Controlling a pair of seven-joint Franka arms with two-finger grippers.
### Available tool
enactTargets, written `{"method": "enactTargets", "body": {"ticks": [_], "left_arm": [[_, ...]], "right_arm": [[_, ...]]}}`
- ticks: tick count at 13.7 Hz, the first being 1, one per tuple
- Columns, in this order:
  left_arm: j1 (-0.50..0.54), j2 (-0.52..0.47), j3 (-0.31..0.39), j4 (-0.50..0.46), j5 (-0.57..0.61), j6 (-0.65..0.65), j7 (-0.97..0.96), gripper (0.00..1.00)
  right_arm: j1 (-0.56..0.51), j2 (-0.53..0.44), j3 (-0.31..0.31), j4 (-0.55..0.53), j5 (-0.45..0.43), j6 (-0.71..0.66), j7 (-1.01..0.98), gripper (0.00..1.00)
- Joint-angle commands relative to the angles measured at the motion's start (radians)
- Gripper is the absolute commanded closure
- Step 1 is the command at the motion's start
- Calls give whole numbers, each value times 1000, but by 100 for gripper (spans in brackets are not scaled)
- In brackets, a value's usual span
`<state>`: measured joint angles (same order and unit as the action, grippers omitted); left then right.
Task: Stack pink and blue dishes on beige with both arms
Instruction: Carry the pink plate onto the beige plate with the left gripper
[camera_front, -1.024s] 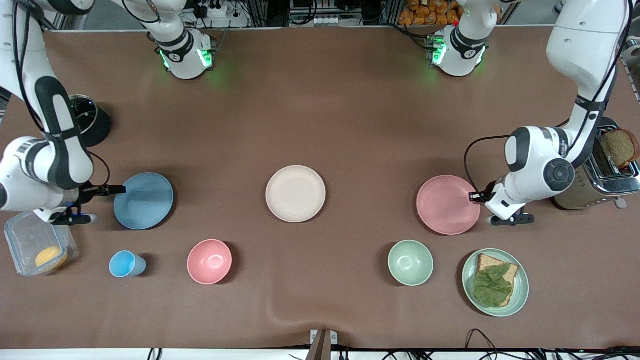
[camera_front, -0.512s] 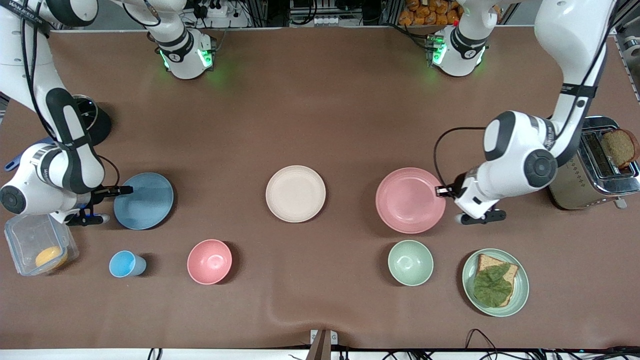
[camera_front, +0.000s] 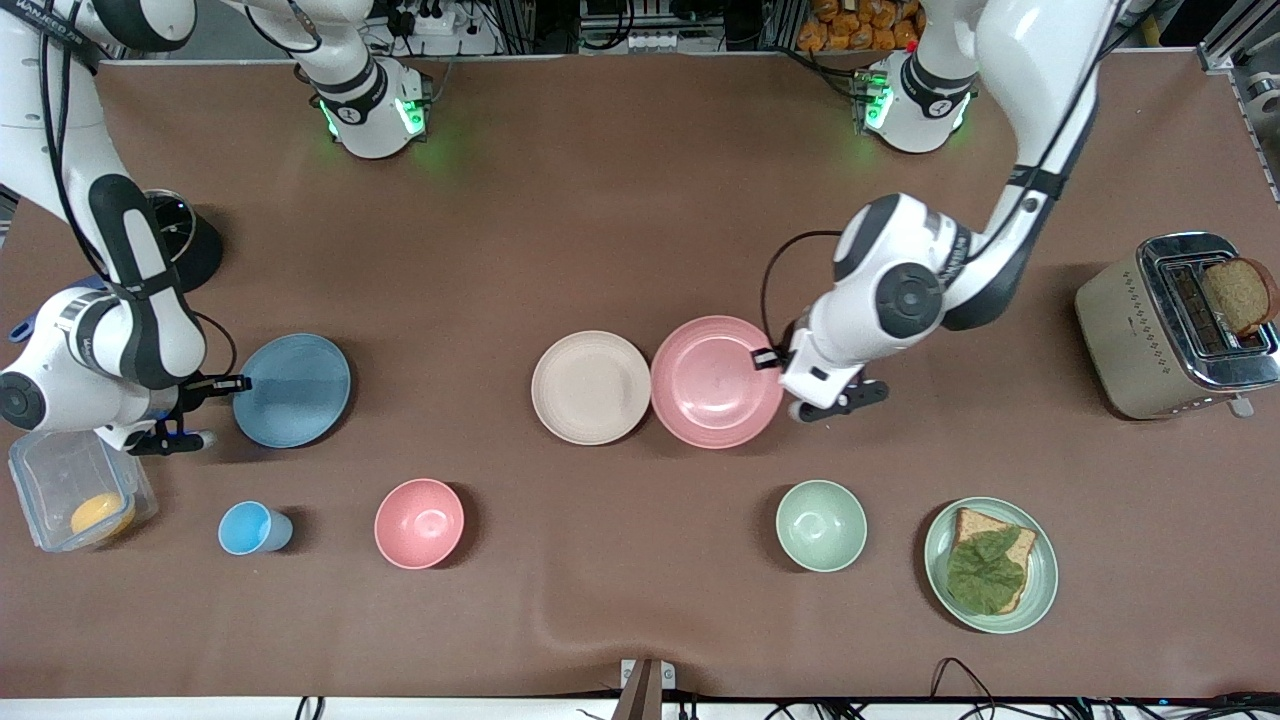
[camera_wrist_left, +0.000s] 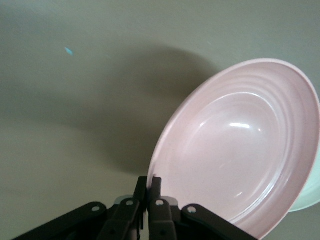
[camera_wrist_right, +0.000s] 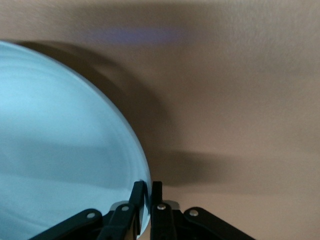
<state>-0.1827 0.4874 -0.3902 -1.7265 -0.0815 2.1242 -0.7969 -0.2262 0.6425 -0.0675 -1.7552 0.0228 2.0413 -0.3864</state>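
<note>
The beige plate (camera_front: 590, 387) lies flat at the middle of the table. Right beside it, toward the left arm's end, the pink plate (camera_front: 716, 381) hangs tilted above the table, its rim pinched in my shut left gripper (camera_front: 765, 358). The left wrist view shows that plate (camera_wrist_left: 240, 150) leaning up from the gripper (camera_wrist_left: 149, 182). Toward the right arm's end, my right gripper (camera_front: 240, 382) is closing on the rim of the blue plate (camera_front: 292, 390). In the right wrist view the blue plate (camera_wrist_right: 60, 150) casts a shadow, its rim at the gripper (camera_wrist_right: 149, 189).
Nearer the camera stand a blue cup (camera_front: 250, 528), a pink bowl (camera_front: 419, 523), a green bowl (camera_front: 821, 525) and a green plate with toast and a leaf (camera_front: 990, 565). A toaster (camera_front: 1170, 330) stands at the left arm's end. A clear container (camera_front: 75, 490) sits by the right arm.
The left arm carried the pink plate across the table up to the beige plate. The right gripper went down to the blue plate's rim and began to close on it.
</note>
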Motion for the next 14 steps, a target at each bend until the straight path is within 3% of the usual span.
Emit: {"method": "enactTargets", "body": {"ticks": [1,4,9,14], "left_arm": [[-69,62,7,54,-20,58,-79,100],[-145,118,8,54,-12,186,-168,100],[-236,157,17,54,-4,269,-205,100],[-251,195,16,54,90,319,-203,100]], "right_arm": [[-1,-44,9,14,2,-41,-39,100],[19,-90,9,49,2,-102,-46,100],[88,-115,35,166,17,-283,-31,100],[215,-115,44,204,181,-408,112,100]]}}
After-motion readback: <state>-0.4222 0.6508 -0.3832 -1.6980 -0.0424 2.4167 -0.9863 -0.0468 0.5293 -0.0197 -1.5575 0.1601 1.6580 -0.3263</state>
